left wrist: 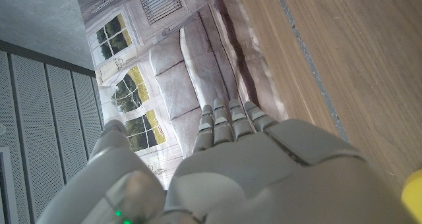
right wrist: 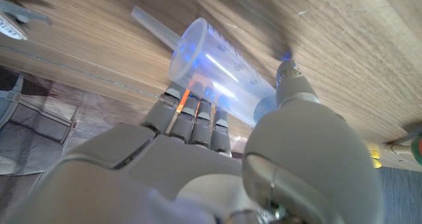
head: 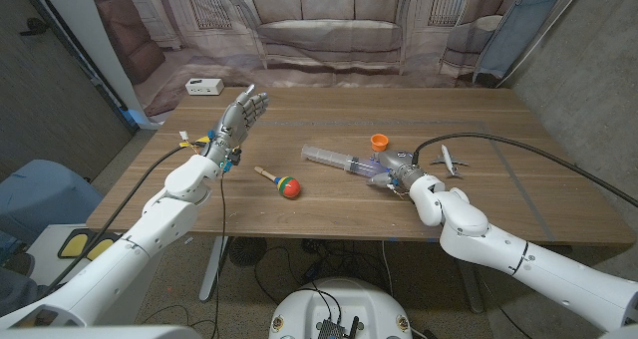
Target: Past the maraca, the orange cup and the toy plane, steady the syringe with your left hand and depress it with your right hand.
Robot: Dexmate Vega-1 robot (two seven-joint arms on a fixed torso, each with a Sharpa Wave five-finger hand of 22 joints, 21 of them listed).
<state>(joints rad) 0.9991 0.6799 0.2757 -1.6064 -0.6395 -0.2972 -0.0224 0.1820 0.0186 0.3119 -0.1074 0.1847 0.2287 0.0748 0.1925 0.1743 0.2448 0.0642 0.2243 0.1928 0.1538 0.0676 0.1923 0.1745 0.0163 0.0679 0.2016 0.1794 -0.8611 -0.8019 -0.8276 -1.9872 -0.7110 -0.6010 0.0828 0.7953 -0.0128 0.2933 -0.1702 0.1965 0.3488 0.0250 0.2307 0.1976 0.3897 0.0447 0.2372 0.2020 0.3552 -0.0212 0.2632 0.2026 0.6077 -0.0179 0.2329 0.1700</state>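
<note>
On table, right hand (head: pixel 397 169) fingers clamp syringe (head: pixel 339 161), scale marks unreadable; left hand (head: pixel 239 118) raised, fingers apart

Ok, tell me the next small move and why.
Probably bring the left hand down to the syringe barrel. It hangs raised and open above the table, apart from the syringe, while the right hand already has its fingers on the nozzle end, so the left hand is not steadying it yet.

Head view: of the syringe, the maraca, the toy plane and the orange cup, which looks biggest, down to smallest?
1. Syringe, plainly the longest.
2. Maraca.
3. Toy plane and orange cup: both small and much alike here, so I would not rank them.
</note>
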